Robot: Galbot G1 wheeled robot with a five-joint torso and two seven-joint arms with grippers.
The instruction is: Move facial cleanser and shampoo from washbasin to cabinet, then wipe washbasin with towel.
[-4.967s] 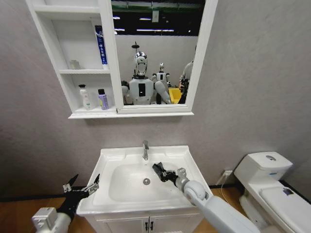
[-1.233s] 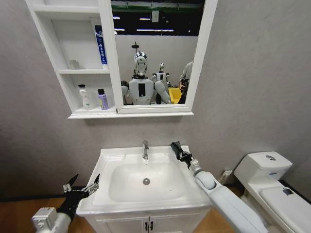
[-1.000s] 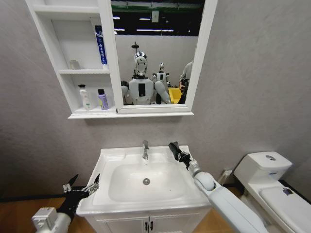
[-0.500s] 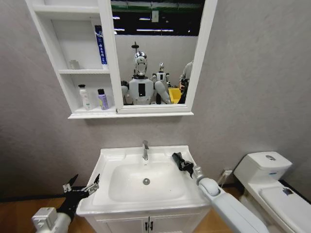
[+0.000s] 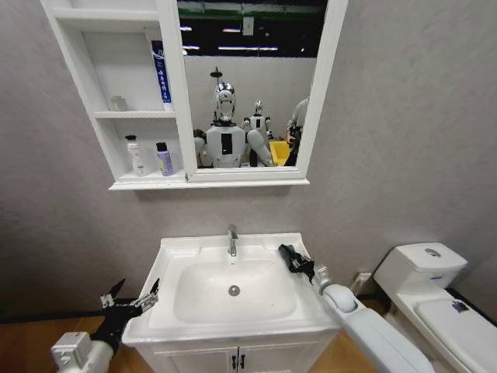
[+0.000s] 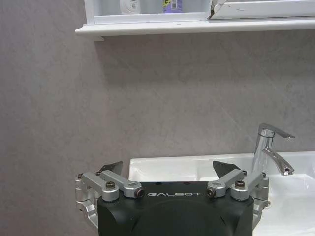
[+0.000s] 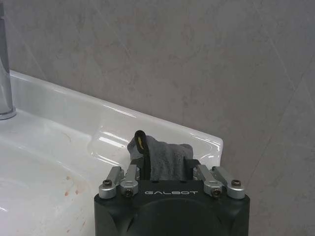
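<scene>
My right gripper [image 5: 293, 259] rests on the right rim of the white washbasin [image 5: 180, 250], opening around the towel [image 7: 160, 156], a dark cloth with a yellow edge bunched between its fingers. Two bottles, one white [image 5: 136, 156] and one purple [image 5: 165, 159], stand in the lowest niche of the cabinet [image 5: 177, 93]; I cannot tell which is the facial cleanser and which the shampoo. My left gripper [image 5: 129, 299] hangs open beside the basin's left edge, holding nothing. From the left wrist view its fingers [image 6: 111, 168] are spread wide before the chrome tap [image 6: 269, 147].
A blue tube [image 5: 161, 74] leans in the middle niche. The mirror panel [image 5: 245, 85] reflects robots in the room behind. A white toilet [image 5: 435, 299] stands to the right of the basin. The round drain [image 5: 234, 291] sits in the bowl. The grey wall is close behind.
My right gripper, with the towel, went from the bowl up to the back right corner of the basin, then slid a little forward along the right rim. The left arm stayed still.
</scene>
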